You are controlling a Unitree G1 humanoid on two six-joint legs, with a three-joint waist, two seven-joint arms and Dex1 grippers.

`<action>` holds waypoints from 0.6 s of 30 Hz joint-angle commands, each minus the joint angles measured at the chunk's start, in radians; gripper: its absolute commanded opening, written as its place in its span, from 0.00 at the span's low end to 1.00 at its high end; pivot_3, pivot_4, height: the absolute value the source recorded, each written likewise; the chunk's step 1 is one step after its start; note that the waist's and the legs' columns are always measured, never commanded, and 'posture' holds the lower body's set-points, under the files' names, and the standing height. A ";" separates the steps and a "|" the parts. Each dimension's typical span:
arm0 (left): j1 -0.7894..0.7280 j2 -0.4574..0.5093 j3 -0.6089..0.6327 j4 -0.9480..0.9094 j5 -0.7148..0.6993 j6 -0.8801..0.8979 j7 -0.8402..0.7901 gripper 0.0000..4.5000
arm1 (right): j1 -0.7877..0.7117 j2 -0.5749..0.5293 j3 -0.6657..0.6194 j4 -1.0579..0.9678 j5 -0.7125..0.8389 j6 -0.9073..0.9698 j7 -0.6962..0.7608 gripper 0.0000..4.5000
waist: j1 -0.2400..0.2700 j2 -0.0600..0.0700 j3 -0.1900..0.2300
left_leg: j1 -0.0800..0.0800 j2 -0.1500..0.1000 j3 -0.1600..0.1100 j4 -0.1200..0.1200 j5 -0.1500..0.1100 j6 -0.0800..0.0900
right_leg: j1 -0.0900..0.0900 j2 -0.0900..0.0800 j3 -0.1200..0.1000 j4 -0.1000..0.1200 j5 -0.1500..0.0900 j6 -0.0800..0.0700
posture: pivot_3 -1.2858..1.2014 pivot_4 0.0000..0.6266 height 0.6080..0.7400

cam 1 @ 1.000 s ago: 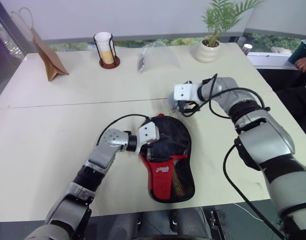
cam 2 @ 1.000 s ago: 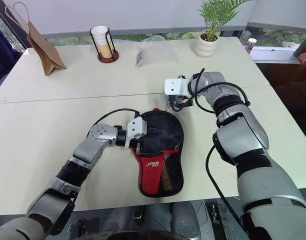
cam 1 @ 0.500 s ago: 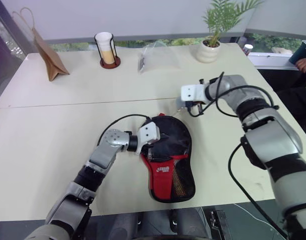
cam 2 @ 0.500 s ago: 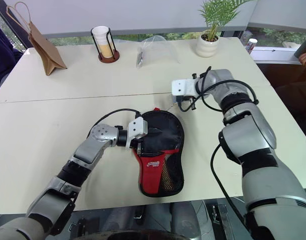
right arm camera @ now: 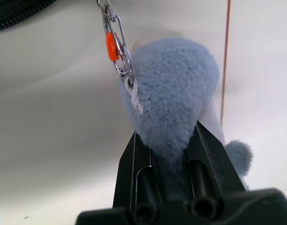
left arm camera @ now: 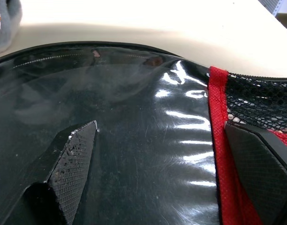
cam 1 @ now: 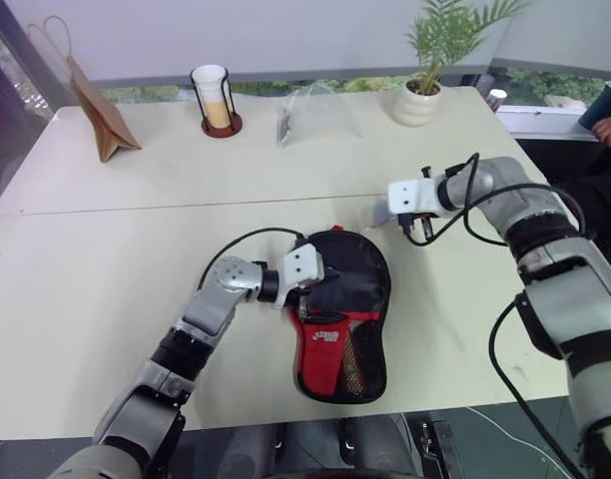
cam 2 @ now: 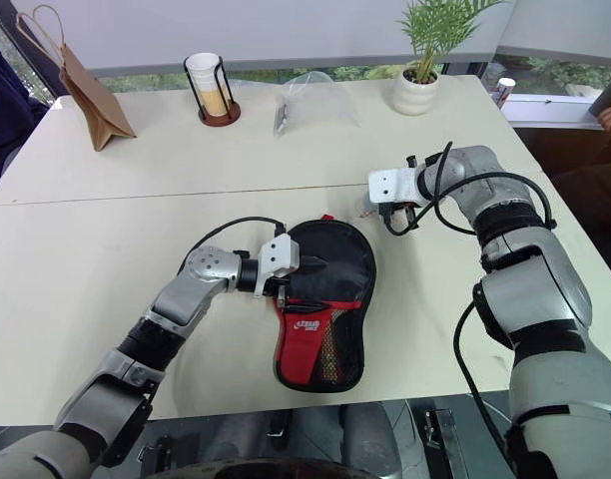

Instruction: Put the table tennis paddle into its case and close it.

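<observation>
Case (cam 1: 347, 309) on cream table (cam 1: 86, 269)

My two arms are built from silver-grey shells broken up by black joint bands, thickest at the right forearm (cam 1: 570, 299) and slimmer down the left forearm (cam 1: 211, 314). Each wrist ends in a small white block, with round fasteners showing on the left one. A thin black cable loops out over the left wrist (cam 1: 248, 239), and a heavier black cable coils around the right wrist (cam 1: 463, 205) and trails down beside that arm. My fingers (left arm camera: 71, 168) are black, with a fine knurled grain on their faces, and wedge-shaped at the tips.
</observation>
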 commanded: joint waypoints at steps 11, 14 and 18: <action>0.008 0.012 -0.018 0.015 0.011 0.012 0.001 1.00 | 0.311 -0.185 -0.043 -0.607 0.019 0.347 0.274 0.07 | 0.022 0.001 -0.001 | 0.001 0.000 0.000 0.002 -0.002 0.003 | 0.004 -0.001 -0.002 -0.002 0.000 0.000 | 0.52 0.24 0.95; 0.007 0.012 -0.022 0.018 0.014 0.016 0.000 1.00 | 0.331 -0.204 -0.044 -0.643 0.017 0.363 0.286 0.07 | 0.023 0.001 -0.001 | 0.001 0.000 -0.001 0.002 -0.002 0.003 | 0.005 -0.001 -0.004 -0.003 0.000 0.000 | 0.52 0.24 0.95; 0.005 0.014 -0.027 0.020 0.018 0.020 0.000 1.00 | 0.348 -0.215 -0.047 -0.675 0.020 0.386 0.298 0.07 | 0.023 0.001 -0.001 | 0.002 0.000 -0.002 0.002 -0.002 0.003 | 0.006 -0.002 -0.005 -0.004 0.000 0.000 | 0.52 0.24 0.95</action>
